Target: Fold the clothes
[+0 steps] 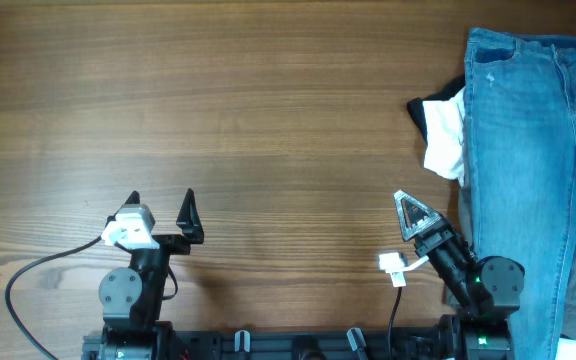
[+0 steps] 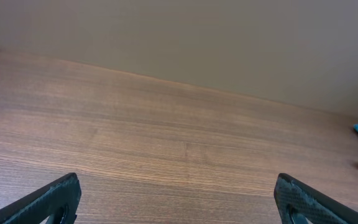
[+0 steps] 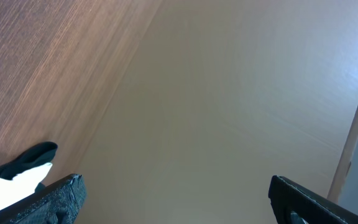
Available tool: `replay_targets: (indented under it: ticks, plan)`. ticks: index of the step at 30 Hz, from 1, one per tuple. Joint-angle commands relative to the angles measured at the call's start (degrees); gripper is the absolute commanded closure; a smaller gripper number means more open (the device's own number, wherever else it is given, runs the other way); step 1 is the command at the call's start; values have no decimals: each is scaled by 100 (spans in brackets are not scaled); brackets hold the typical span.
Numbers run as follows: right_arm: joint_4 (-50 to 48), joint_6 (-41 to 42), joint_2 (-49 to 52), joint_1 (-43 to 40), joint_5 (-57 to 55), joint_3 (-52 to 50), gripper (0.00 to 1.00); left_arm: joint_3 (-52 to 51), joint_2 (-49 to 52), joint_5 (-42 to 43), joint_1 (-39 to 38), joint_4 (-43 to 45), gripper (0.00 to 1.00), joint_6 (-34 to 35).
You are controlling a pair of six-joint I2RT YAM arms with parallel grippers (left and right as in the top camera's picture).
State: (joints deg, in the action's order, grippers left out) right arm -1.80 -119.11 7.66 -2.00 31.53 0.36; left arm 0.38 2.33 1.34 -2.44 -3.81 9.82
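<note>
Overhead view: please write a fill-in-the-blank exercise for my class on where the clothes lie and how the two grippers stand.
1. The light-blue jeans lie along the ____ side of the table.
2. A white garment and a second garment, coloured ____, peek out beside the jeans.
3. The left gripper and right gripper both have their fingers ____.
4. The jeans lie nearer the ____ gripper.

Missing words: right; black; open; right

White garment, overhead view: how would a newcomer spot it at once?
Find the long light-blue jeans on the right side of the wooden table. Against their left edge sits the white garment, bright and crumpled, unlike the black garment beside it.
</note>
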Motion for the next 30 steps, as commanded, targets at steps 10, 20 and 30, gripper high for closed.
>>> replay_targets:
  ticks: [10,20,30]
  plan:
    - [-24,-238,9,-20,151,-4,0,-7,11,-166,-26,-44,0,55]
    - [-24,-240,9,-20,151,-4,0,-7,11,-361,-28,37,0,-210]
    - [-24,-240,11,-20,151,-4,0,-7,11,-363,-28,55,0,-210]
